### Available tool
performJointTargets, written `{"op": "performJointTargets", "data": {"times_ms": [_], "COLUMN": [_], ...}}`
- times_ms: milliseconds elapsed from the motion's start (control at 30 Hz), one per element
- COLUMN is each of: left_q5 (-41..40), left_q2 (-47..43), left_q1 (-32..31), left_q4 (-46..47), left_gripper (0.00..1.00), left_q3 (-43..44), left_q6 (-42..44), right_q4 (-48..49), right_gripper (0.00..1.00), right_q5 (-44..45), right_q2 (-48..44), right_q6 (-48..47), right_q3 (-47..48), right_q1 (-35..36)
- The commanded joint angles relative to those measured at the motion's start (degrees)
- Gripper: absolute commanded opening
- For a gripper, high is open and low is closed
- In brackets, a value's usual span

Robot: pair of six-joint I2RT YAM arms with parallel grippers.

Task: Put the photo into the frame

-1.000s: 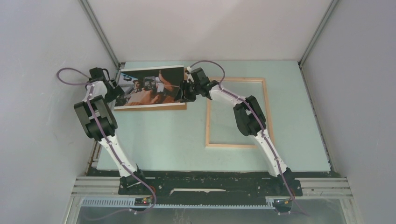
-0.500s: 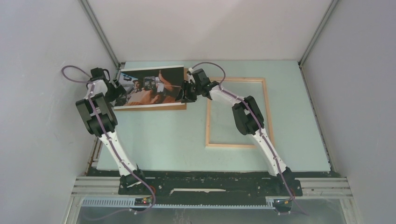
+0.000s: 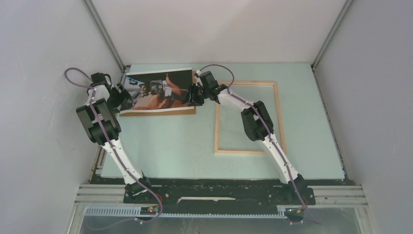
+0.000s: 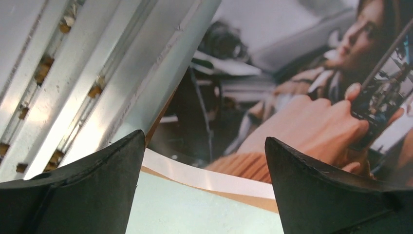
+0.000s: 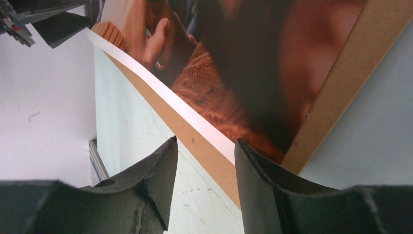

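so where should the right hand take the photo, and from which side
Take the photo by its right short edge, at the near corner with the white border, coming in low from the frame side. It is a thin sheet lying on the board, so probably only an edge will fit between the fingers, and the right hand is open right at that corner.
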Motion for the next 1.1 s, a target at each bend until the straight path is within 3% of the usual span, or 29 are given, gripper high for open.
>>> {"op": "performJointTargets", "data": {"times_ms": [0, 433, 600, 700, 1067], "left_q5": [2.56, 10.08, 3.96, -2.34, -0.08], "left_q2": [-9.39, -11.64, -11.37, -8.82, -5.85], "left_q1": [0.86, 0.95, 0.85, 1.18, -1.49], "left_q4": [4.56, 8.9, 8.61, 3.36, 5.47], "left_gripper": [0.95, 0.93, 0.98, 1.0, 1.0], "left_q3": [-3.45, -6.76, -7.86, -4.3, -6.07], "left_q6": [-3.19, -11.71, -13.36, -13.02, -17.35], "right_q4": [-1.83, -1.68, -1.57, -2.12, -11.16], "right_gripper": [0.55, 0.54, 0.55, 0.54, 0.57], "right_q5": [0.5, 0.2, 0.05, 0.54, 3.07], "right_q2": [1.3, 1.76, 1.74, 1.91, -3.25], "right_q6": [-0.17, 0.09, 0.17, 0.36, -3.33], "right_q3": [1.69, 1.75, 1.69, 1.59, -2.07], "right_q1": [0.43, 0.22, 0.15, 0.11, -0.21]}}
